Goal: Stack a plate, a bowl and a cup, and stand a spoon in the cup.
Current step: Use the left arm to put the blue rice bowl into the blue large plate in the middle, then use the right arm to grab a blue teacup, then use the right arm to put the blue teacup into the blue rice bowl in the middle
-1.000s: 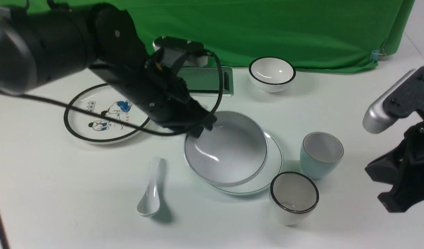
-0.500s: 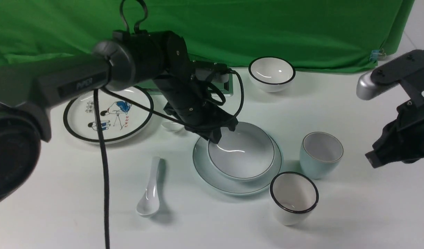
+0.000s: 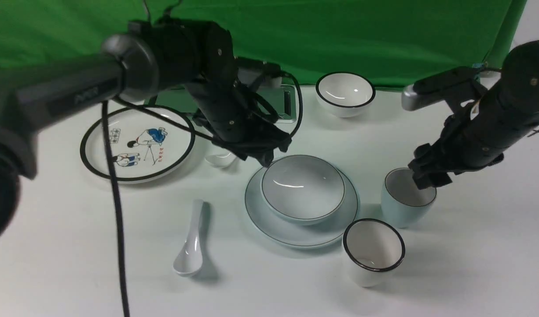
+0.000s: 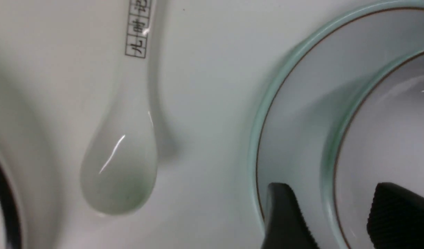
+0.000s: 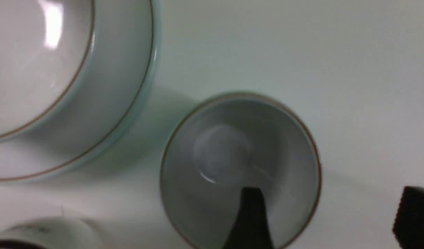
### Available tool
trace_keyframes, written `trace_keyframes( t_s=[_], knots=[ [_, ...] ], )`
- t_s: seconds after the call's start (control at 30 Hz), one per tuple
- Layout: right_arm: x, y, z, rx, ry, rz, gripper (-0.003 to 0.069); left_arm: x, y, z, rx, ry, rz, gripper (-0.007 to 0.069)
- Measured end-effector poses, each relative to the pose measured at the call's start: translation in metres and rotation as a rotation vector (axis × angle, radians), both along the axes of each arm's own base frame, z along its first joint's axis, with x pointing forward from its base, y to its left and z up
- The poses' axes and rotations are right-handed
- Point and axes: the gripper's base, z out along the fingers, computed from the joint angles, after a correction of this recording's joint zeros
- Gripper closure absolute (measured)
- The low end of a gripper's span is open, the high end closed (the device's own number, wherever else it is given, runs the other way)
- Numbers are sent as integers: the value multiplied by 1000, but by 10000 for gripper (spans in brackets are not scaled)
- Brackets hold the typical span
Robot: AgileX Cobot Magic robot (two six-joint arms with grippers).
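The pale blue-grey bowl [image 3: 302,189] [image 4: 388,121] [image 5: 25,62] sits level on the plain plate [image 3: 269,220] [image 4: 295,114] [image 5: 122,103] at mid-table. My left gripper [image 3: 265,159] [image 4: 340,218] is open at the bowl's far-left rim, one finger outside and one inside, gaps on both sides. The pale blue cup [image 3: 403,198] [image 5: 225,148] stands right of the plate. Over its right rim my right gripper [image 3: 424,179] [image 5: 331,218] is open, one finger inside and the other outside. The plain white spoon [image 3: 191,246] lies left of the plate, near the front.
A labelled spoon [image 3: 221,159] [image 4: 123,155] lies just left of my left gripper. A cartoon plate [image 3: 137,143] is at the left, a black-rimmed bowl [image 3: 345,93] at the back. A black-rimmed cup [image 3: 373,251] [image 5: 35,231] stands close in front of the pale blue cup.
The bowl went from tilted in my left gripper's hold to resting flat on the plate, and those jaws opened. My right arm swung in from the right to the cup and opened.
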Motion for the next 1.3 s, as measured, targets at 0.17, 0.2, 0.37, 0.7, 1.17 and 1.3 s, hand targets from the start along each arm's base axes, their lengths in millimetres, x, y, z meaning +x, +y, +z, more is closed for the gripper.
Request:
trace_keyframes(
  t_s=[0.17,0.2,0.37,0.7,1.17,1.3],
  knots=[
    [13,4,-34,-17,62,2,204,-36,19,74,13,-110,-17,342],
    [13,4,-37,-20,70,3,267,-45,24,85,12,-134,-16,365],
    [16,5,-27,-15,62,7,575,-84,46,103,61,-176,-1,483],
    [16,59,58,125,-51,212,578,-132,77,41,182,-105,68,622],
    [39,121,-11,103,91,302,578,-109,86,13,151,-59,181,403],
    [44,124,-18,117,83,280,575,-96,93,0,118,-46,235,291]
  ],
)
